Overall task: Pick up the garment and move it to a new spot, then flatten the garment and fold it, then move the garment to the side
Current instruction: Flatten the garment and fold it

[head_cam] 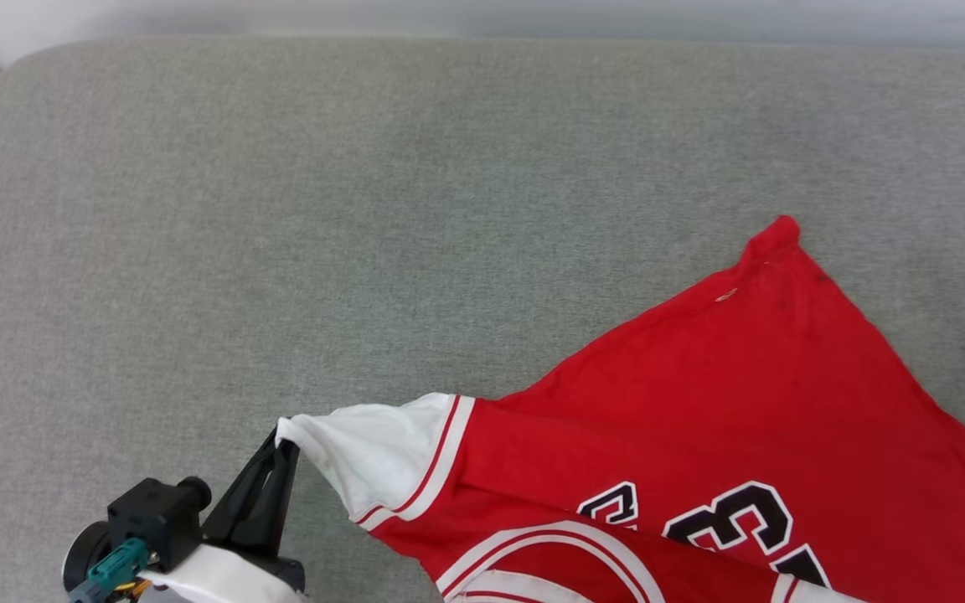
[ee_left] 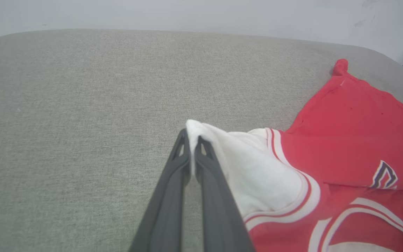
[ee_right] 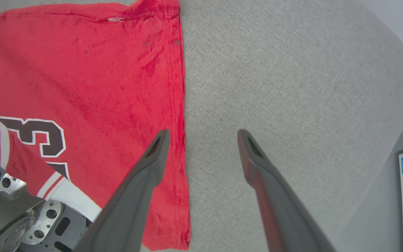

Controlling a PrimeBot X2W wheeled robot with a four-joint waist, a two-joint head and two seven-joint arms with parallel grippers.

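Black white-outlined "3" on the garment

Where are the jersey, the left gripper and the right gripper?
jersey point(head_cam: 742, 377), head view, red body panel.
left gripper point(ee_left: 191, 136), left wrist view, midway between shut fingertips.
right gripper point(ee_right: 203, 133), right wrist view, midway between open fingertips.

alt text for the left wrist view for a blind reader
The left gripper is shut on the tip of the white sleeve of a red jersey, which lies to the right on a grey cushion.
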